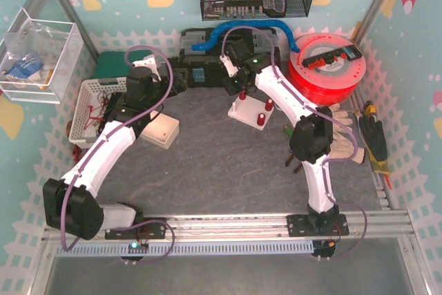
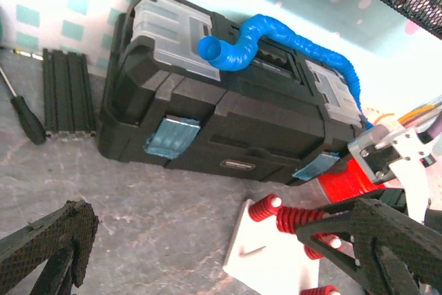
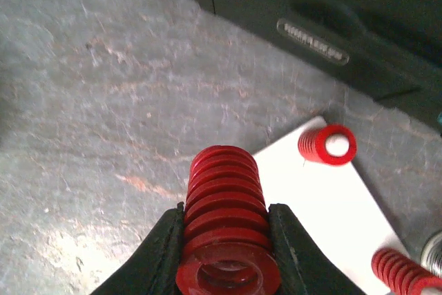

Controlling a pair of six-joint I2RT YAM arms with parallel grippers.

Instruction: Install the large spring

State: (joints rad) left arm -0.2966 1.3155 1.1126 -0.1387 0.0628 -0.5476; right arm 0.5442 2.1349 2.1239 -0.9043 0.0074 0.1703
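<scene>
My right gripper (image 3: 224, 240) is shut on the large red spring (image 3: 224, 205), gripped by its sides, its open end towards the camera. It hangs over the left edge of the white peg plate (image 3: 331, 205). A smaller red spring (image 3: 327, 144) sits on a peg at the plate's far corner, and another (image 3: 404, 274) is at the lower right. In the top view the right gripper (image 1: 238, 91) is at the plate's (image 1: 245, 110) far left corner. My left gripper (image 2: 221, 253) is open and empty, high over the table just left of the plate (image 2: 269, 260).
A black toolbox (image 2: 221, 108) with a blue hose (image 2: 276, 36) on it stands right behind the plate. A red spool (image 1: 324, 67) is at the right. A white box (image 1: 160, 131) and a white basket (image 1: 93, 108) are at the left, and gloves (image 1: 345, 132) by the right arm.
</scene>
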